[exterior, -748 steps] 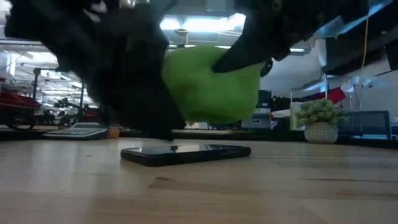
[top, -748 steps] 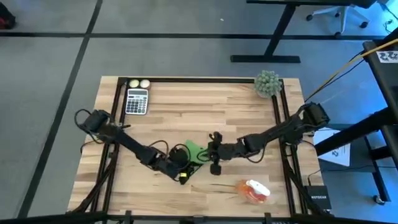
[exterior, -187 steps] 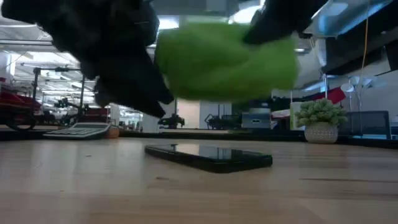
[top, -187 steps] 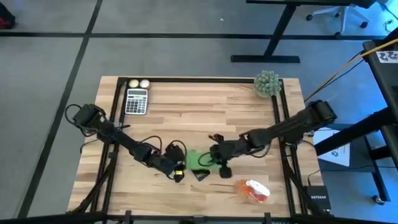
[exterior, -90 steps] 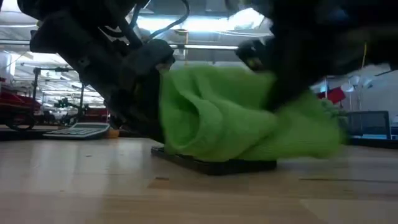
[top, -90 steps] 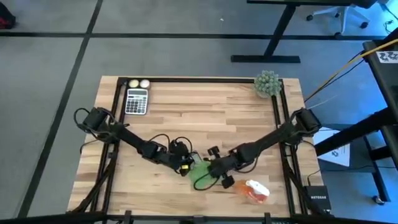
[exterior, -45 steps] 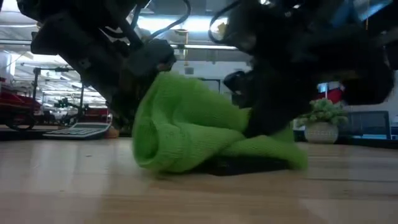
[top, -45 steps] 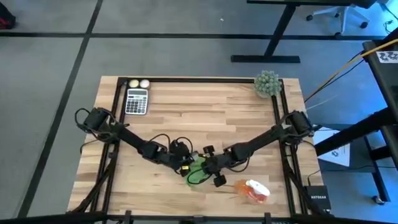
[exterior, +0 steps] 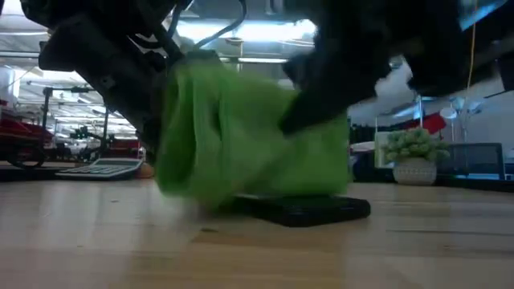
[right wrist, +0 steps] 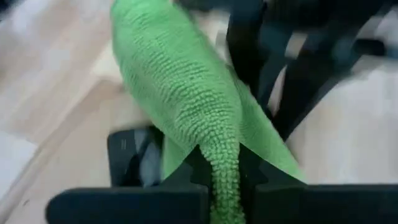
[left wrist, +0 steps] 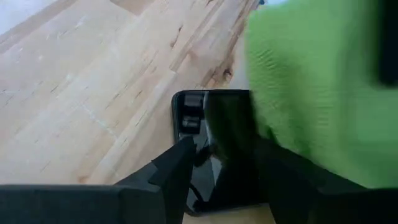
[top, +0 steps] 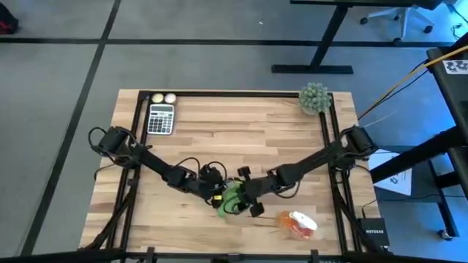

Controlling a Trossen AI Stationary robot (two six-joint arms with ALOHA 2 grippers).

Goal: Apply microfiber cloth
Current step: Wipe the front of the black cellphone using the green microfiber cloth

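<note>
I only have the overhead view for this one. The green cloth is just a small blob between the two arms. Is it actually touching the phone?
Observer: Yes. In the low view the cloth hangs bunched, and its lower edge rests on the phone, which lies flat on the table.
Operator: Which arm has the cloth?
Observer: The right gripper. Its wrist view shows its jaws shut on a fold of the cloth.
Operator: And the left one?
Observer: The left gripper sits over one end of the phone with its jaws open. The cloth covers part of the screen beyond them.
</note>
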